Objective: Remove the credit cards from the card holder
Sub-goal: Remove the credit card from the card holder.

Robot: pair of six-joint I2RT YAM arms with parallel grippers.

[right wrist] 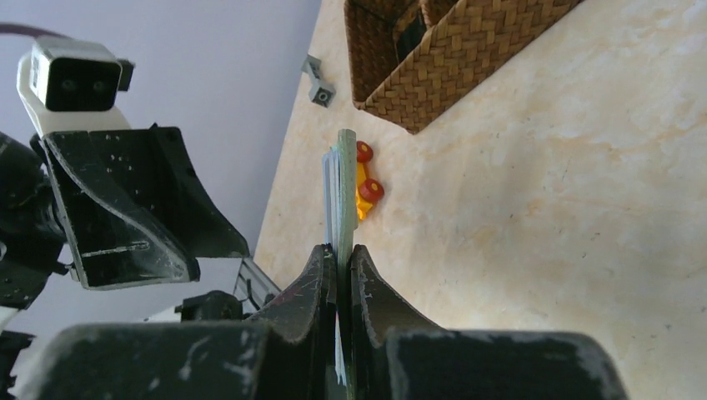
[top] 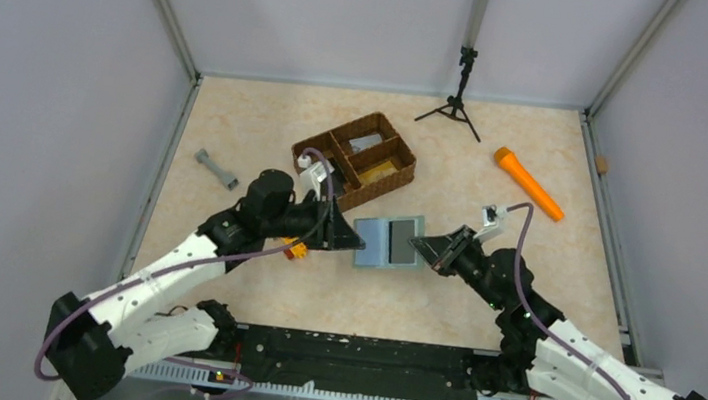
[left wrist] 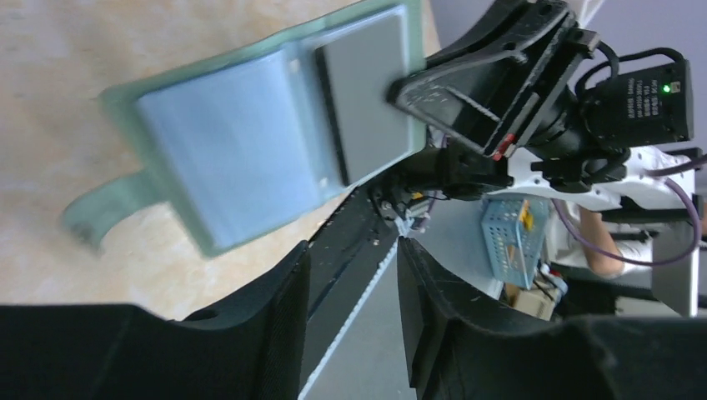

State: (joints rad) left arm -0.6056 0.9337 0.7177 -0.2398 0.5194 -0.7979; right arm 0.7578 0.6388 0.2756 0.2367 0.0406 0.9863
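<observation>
The card holder (top: 380,243) is open and grey-green, with pale blue inner pockets (left wrist: 242,150) and a tab (left wrist: 100,208) on one edge. A dark grey credit card (top: 406,239) sits in its right-hand pocket, also shown in the left wrist view (left wrist: 367,92). My right gripper (top: 433,250) is shut on the holder's right edge, which shows edge-on between its fingers (right wrist: 343,192), and seems to hold it well above the table. My left gripper (top: 341,231) is open and empty beside the holder's left edge, its jaws (left wrist: 353,258) apart.
A brown woven three-part basket (top: 397,155) stands behind the holder, with a pale grey flat piece (top: 366,143) and a yellowish piece (top: 381,169) inside. A yellow toy (top: 296,250), a grey dumbbell part (top: 216,168), an orange torch (top: 528,183) and a small tripod (top: 457,101) lie around.
</observation>
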